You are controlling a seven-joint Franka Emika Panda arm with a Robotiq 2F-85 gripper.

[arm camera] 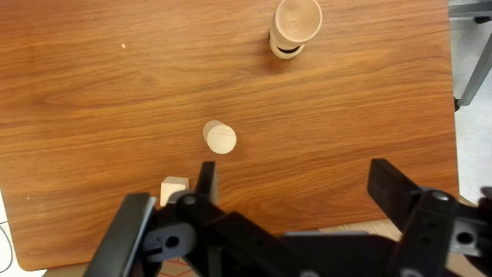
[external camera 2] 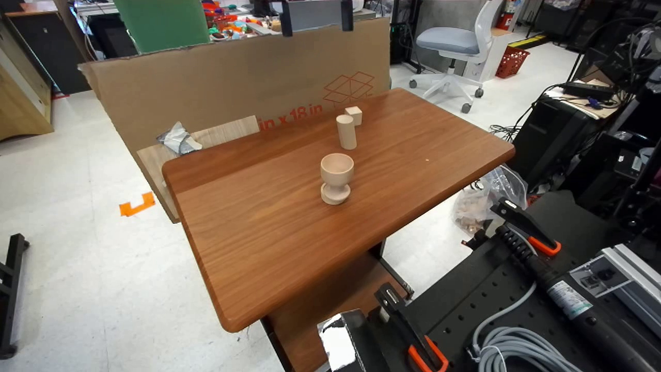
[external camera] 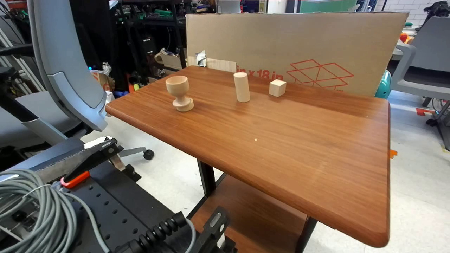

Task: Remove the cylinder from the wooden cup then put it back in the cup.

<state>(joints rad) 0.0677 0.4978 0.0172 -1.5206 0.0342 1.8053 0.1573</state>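
Note:
The cylinder (external camera: 242, 88) is a plain pale wooden peg standing upright on the brown table, also in an exterior view (external camera 2: 346, 133). In the wrist view the cylinder (arm camera: 221, 139) lies just above the left fingertip, outside the jaws. The wooden cup (external camera: 178, 88) stands apart from it, upright and stemmed, with a ring-like piece at its foot; it also shows in an exterior view (external camera 2: 336, 173). In the wrist view the cup (arm camera: 296, 23) is at the top, its bowl empty. My gripper (arm camera: 294, 163) is wide open and empty, high above the table; its fingertips (external camera 2: 316, 27) hang at an exterior view's top edge.
A small pale cube-like block (external camera: 277, 88) stands near the cylinder, partly behind the left finger in the wrist view (arm camera: 173, 188). A cardboard panel (external camera: 299, 38) rises along the table's far edge. A black cart (external camera 2: 465, 310) with clamps and cable stands at the near side.

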